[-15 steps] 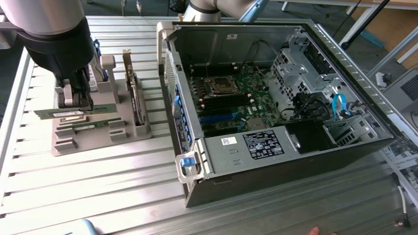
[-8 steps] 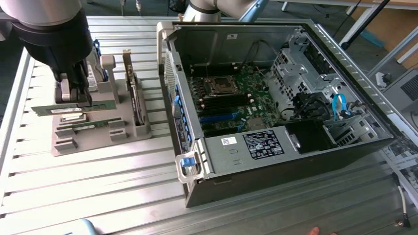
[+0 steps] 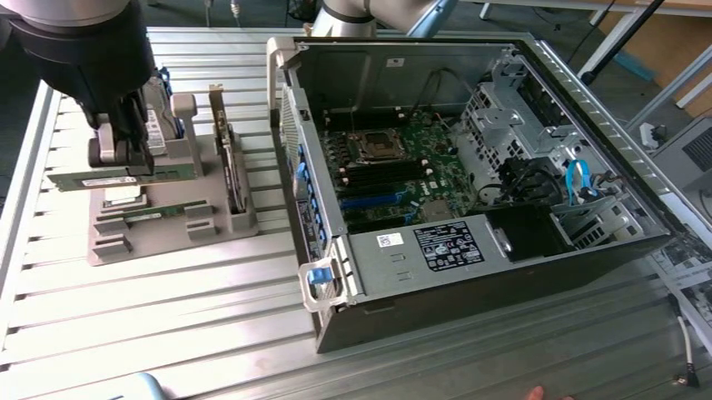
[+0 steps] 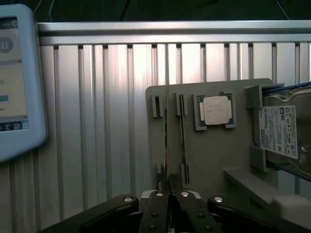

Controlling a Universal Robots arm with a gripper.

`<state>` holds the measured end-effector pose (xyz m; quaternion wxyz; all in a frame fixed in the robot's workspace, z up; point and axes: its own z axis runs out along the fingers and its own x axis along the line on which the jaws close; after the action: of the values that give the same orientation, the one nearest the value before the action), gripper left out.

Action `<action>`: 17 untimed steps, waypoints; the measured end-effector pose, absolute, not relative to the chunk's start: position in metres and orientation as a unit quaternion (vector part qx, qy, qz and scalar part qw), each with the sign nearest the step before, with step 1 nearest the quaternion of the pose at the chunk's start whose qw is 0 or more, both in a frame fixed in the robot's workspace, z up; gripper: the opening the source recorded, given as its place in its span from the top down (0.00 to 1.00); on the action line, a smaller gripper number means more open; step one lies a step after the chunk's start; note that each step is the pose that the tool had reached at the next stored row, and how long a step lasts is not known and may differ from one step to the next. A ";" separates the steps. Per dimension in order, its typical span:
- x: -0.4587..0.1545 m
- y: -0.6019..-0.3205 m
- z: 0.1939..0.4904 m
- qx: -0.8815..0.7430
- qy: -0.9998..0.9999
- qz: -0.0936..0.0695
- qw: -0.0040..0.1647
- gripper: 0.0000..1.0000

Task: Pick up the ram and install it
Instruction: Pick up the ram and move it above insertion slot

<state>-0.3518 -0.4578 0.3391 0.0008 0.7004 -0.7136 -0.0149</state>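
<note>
The ram (image 3: 112, 177) is a thin green stick that hangs level just above the grey holder tray (image 3: 167, 233) at the exterior view's left. My gripper (image 3: 125, 167) is shut on its middle from above. In the wrist view the gripper (image 4: 168, 188) pinches the ram (image 4: 166, 145), which is seen edge-on as a thin line over the tray (image 4: 214, 155). A second green stick (image 3: 156, 213) lies in a tray slot, and in the wrist view this stick (image 4: 182, 131) runs beside the held one. The open computer case (image 3: 468, 275) lies at the exterior view's right, its motherboard (image 3: 389, 167) exposed with black and blue memory slots.
On the tray stand an upright expansion card (image 3: 228, 167) and a hard drive (image 4: 282, 136), and a square silver processor (image 4: 215, 110) lies flat. A tablet (image 4: 14, 82) rests on the slatted metal table (image 3: 167, 333). The case's wall (image 3: 292, 125) rises between tray and motherboard.
</note>
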 end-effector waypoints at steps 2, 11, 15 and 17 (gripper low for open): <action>-0.352 -0.458 0.342 0.700 -0.714 -0.015 0.001 0.88; -0.351 -0.458 0.355 0.700 -0.714 -0.015 0.001 0.88; -0.351 -0.458 0.361 0.700 -0.714 -0.015 0.001 0.88; -0.351 -0.458 0.364 0.700 -0.714 -0.015 0.001 0.88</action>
<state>-0.3510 -0.4578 0.3636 0.0009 0.7004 -0.7136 -0.0149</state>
